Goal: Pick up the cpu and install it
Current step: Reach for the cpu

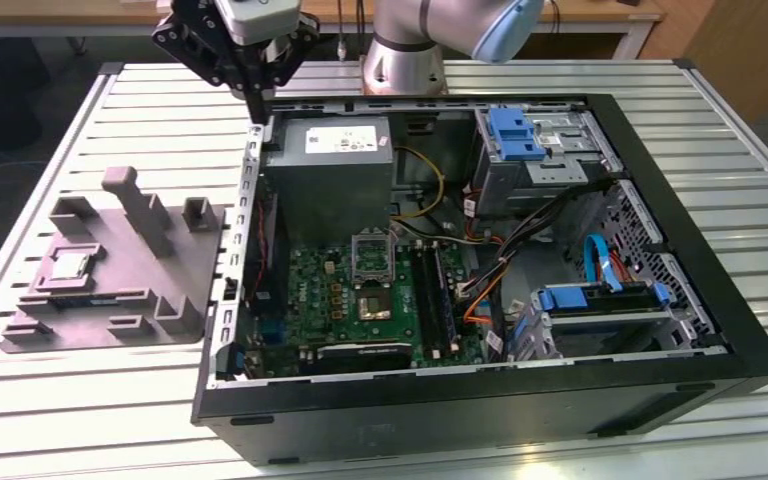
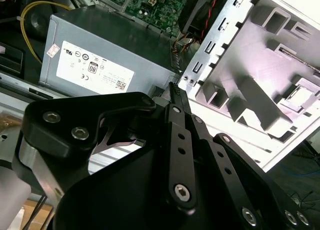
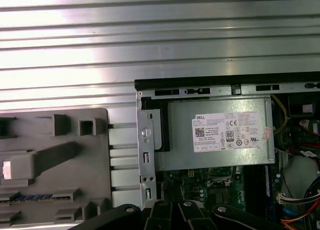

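Observation:
The cpu (image 1: 71, 265) is a small pale square lying flat in a recess of the grey-purple fixture (image 1: 157, 290), at the exterior view's left of the open computer case. It also shows as a bright square, the cpu (image 3: 7, 169), and again as the cpu (image 2: 300, 97), in both wrist views. My gripper (image 1: 259, 104) hangs above the case's back corner next to the power supply, well apart from the cpu. Its black fingers (image 2: 174, 90) are pressed together with nothing between them. The dark socket (image 1: 375, 303) sits on the green motherboard inside the case.
The big grey power supply (image 1: 331, 160) with a white label stands just below my gripper. Drive cages with blue clips (image 1: 518, 135) and loose cables fill the case's right side. The case's black rim (image 1: 491, 395) stands up from the slatted metal table (image 1: 77, 400).

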`<state>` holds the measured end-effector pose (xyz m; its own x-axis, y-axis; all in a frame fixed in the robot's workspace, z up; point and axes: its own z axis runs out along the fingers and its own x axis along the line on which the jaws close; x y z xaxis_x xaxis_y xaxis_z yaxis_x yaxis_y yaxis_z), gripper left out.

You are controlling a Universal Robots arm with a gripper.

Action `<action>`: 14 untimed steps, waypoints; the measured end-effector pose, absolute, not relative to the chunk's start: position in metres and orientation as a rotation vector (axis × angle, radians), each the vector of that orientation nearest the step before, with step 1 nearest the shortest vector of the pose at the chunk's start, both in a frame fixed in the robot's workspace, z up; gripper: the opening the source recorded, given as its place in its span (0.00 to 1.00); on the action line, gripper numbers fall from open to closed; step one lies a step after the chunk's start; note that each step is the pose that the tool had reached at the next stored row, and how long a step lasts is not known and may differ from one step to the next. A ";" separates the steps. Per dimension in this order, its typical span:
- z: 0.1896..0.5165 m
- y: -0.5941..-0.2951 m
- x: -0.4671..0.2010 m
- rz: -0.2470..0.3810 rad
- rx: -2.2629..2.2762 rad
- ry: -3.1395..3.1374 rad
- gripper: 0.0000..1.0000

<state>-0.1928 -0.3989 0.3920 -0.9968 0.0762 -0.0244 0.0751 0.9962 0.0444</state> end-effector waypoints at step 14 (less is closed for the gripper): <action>0.392 -0.399 -0.200 0.068 0.118 3.112 0.11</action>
